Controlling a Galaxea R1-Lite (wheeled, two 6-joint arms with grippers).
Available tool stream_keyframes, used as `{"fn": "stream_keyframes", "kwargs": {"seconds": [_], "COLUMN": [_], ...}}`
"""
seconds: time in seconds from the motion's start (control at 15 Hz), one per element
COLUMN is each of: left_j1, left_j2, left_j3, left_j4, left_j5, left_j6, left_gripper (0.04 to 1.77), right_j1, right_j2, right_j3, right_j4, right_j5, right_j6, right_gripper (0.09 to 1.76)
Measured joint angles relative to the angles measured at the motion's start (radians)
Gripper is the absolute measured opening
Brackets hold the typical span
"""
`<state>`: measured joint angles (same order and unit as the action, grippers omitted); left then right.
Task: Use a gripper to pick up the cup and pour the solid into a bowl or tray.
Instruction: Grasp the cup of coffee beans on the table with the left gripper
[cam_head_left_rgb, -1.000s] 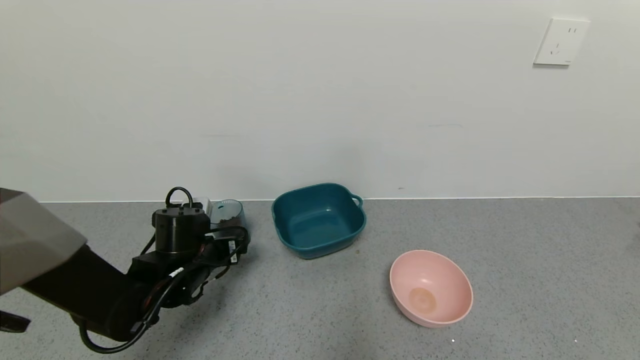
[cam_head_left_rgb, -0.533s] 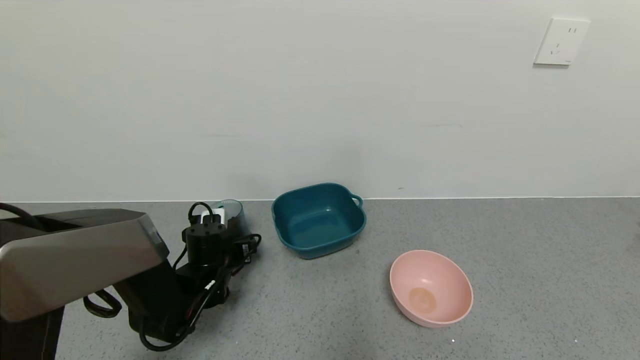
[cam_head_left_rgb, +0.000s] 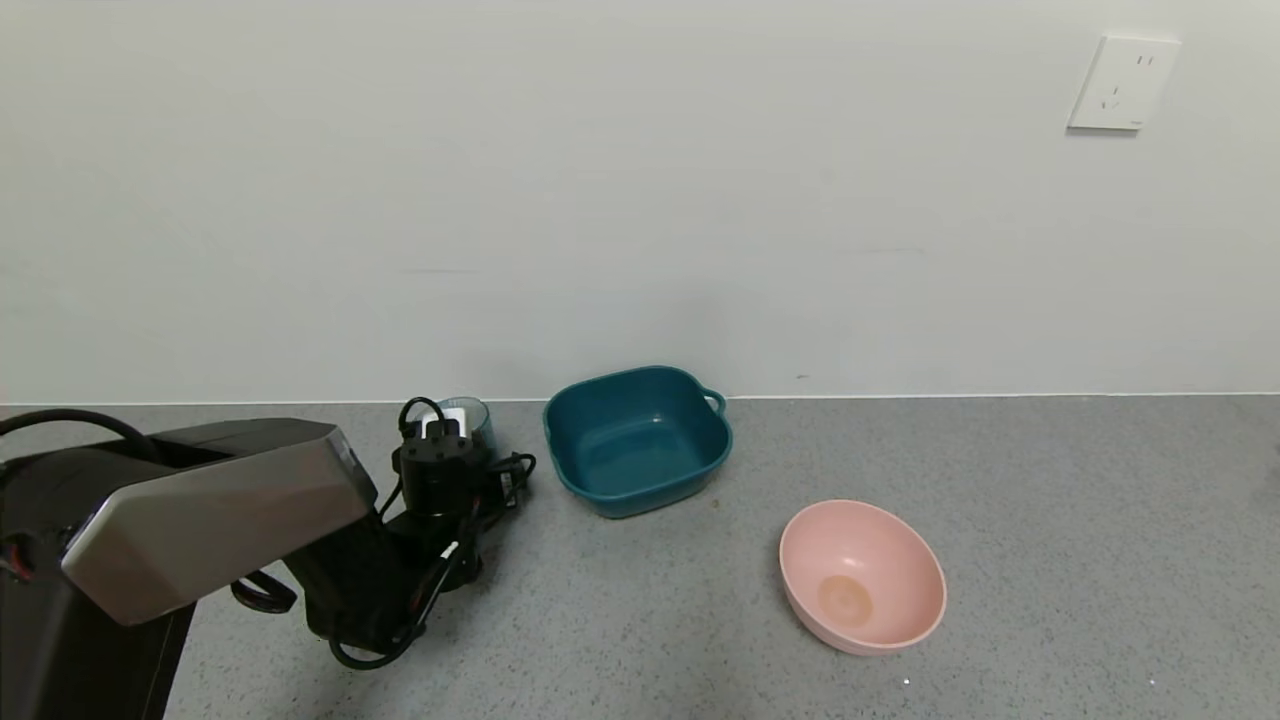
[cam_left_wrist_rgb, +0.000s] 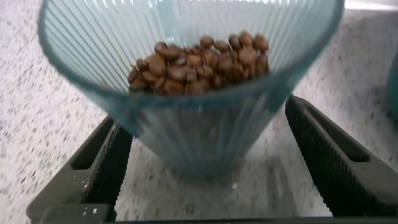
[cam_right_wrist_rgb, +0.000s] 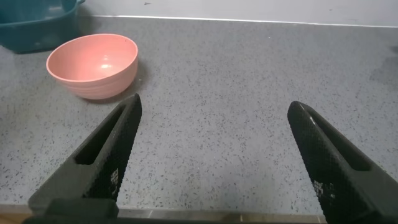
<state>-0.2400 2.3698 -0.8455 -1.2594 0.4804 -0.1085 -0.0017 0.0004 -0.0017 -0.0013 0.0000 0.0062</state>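
Observation:
The cup stands upright near the back wall, left of the teal basin, mostly hidden behind my left wrist. In the left wrist view the ribbed grey-blue cup fills the frame with a heap of brown beans inside. My left gripper is open with one finger on each side of the cup's lower part and a gap showing on at least one side. The basin holds nothing I can see. My right gripper is open and empty above bare table.
A round pink bowl sits upright in front and to the right of the basin, and also shows in the right wrist view. The white wall runs close behind the cup and basin. A wall socket is at the upper right.
My left arm has reached forward and to the right, bringing its gripper from beside the cup to around it. The cup, basin and pink bowl have not moved.

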Motion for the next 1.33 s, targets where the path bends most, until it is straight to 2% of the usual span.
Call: {"fn": "stream_keyframes", "kwargs": {"seconds": [0.93, 1.07, 1.13, 1.33], "left_j1": [0.036, 0.039, 0.041, 0.043], "left_j2": [0.066, 0.068, 0.069, 0.070], "left_j3": [-0.116, -0.121, -0.123, -0.127], "left_j4": [0.001, 0.002, 0.001, 0.001], "left_j5": [-0.005, -0.005, -0.005, -0.005], "left_j6": [0.015, 0.017, 0.020, 0.026], "left_gripper": [1.72, 1.41, 1.35, 1.34], "right_j1": [0.000, 0.000, 0.000, 0.000], "right_j2": [0.000, 0.000, 0.000, 0.000], "right_j3": [0.000, 0.000, 0.000, 0.000], "right_j4": [0.000, 0.000, 0.000, 0.000], "right_j5": [0.000, 0.000, 0.000, 0.000], "right_j6": [0.000, 0.000, 0.001, 0.000], "right_gripper": [1.71, 1.71, 1.71, 1.71]}}
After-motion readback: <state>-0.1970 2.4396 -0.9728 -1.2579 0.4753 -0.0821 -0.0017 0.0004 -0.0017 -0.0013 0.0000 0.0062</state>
